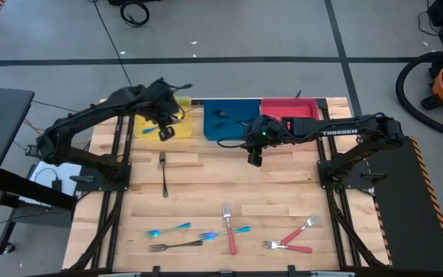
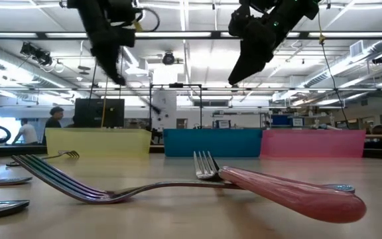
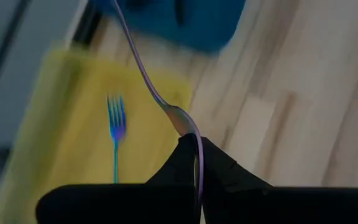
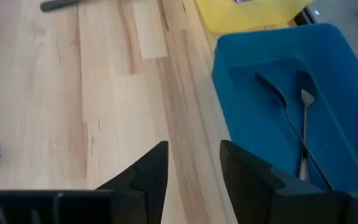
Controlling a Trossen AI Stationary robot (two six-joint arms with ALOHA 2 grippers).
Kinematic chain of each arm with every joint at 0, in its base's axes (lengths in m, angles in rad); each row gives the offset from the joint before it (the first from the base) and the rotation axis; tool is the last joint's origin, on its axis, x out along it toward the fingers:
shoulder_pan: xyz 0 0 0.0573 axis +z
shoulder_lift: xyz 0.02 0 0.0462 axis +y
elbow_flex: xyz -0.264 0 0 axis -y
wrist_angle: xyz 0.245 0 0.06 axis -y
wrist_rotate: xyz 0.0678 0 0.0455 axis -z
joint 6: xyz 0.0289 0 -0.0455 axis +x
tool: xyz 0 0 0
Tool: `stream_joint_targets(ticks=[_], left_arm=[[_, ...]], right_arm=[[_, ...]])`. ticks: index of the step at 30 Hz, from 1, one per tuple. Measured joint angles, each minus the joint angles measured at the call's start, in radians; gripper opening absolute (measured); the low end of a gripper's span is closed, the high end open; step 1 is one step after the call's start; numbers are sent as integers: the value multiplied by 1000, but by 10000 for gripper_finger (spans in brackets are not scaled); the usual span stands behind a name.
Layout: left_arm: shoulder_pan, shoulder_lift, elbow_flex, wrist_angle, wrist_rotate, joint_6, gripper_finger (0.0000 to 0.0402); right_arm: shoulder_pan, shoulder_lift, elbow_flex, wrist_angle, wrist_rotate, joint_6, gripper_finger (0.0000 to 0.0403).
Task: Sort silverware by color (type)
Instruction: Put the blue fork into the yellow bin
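Observation:
My left gripper hangs over the yellow tray, shut on an iridescent utensil. An iridescent fork lies flat in that tray. My right gripper stands open above the bare wood beside the blue tray, nothing between its fingers. A dark spoon and a silver-looking fork lie in the blue tray. On the table lie a dark fork and, near the front edge, iridescent pieces, a dark fork and red-handled forks. My left gripper pinches the iridescent utensil at its wider end between the two fingers, which slant down from above. The slim handle runs out beyond the fingertips, along the fingers' line. The utensil is lifted clear above the yellow tray's edge.
A red tray stands to the right of the blue one along the far edge. Open wood lies between the trays and the front row of silverware. In the low view a red-handled fork lies over an iridescent one.

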Motion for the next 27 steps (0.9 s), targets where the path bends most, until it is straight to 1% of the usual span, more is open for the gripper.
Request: stream_joint_targets(ticks=[2,6,9,14,19,24,27], left_arm=[[36,-9,-2,-72,1,-10,5],[103,-6,-15,-82,13,6,5],[144,23,-51,-32,43,14,5],[202,56,-158,53,43,82,5],[252,75,-245,188,105,89,5],[285,81,-294,284,105,97,6],[305,81,-315,302,105,97,14]], right_arm=[[0,0,0,-3,0,0,153],[0,0,0,-7,0,0,154],[0,0,0,-7,0,0,153],[0,0,0,-14,0,8,154],[0,0,0,-14,0,9,154],[0,0,0,-14,0,10,153],[1,0,0,-16,0,10,154]])
